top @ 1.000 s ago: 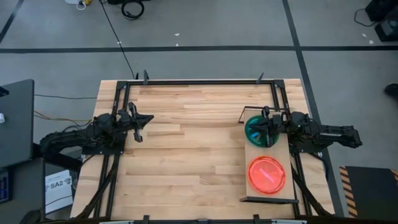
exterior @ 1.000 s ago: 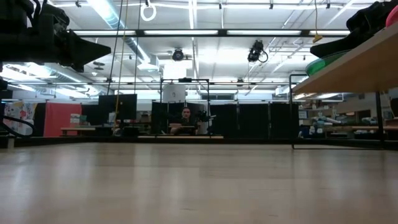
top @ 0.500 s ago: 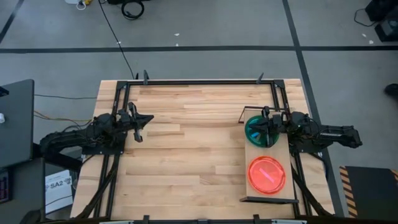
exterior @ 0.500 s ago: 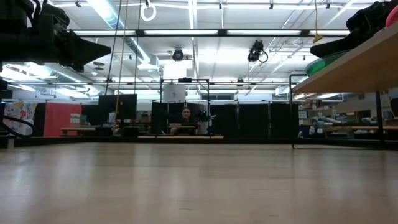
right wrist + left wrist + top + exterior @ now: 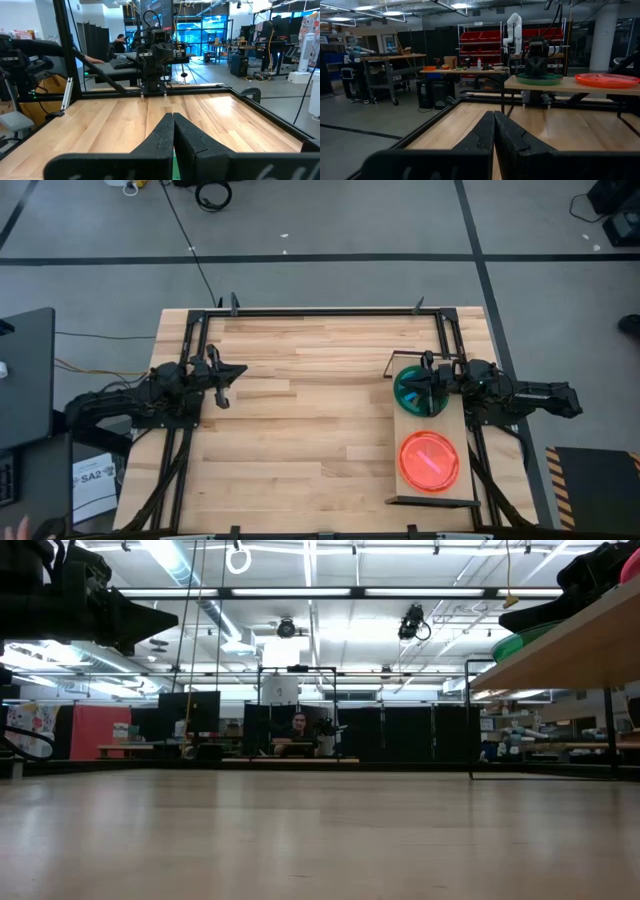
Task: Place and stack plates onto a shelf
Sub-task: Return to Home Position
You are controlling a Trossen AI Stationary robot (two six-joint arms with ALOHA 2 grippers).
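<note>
Teal-green plates (image 5: 405, 392) and orange-pink plates (image 5: 430, 461) sit stacked on the shelf (image 5: 450, 423), none on the bench (image 5: 310, 430), so nothing needs gripping: left gripper (image 5: 222, 376) near the bench's left edge and right gripper (image 5: 428, 376) just over the teal-green plates both have empty fingers pressed together

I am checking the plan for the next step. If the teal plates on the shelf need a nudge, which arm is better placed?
Right. The right gripper, shut, is over the teal plates on the shelf. The left gripper, also shut, is across the table, away from the shelf.
</note>
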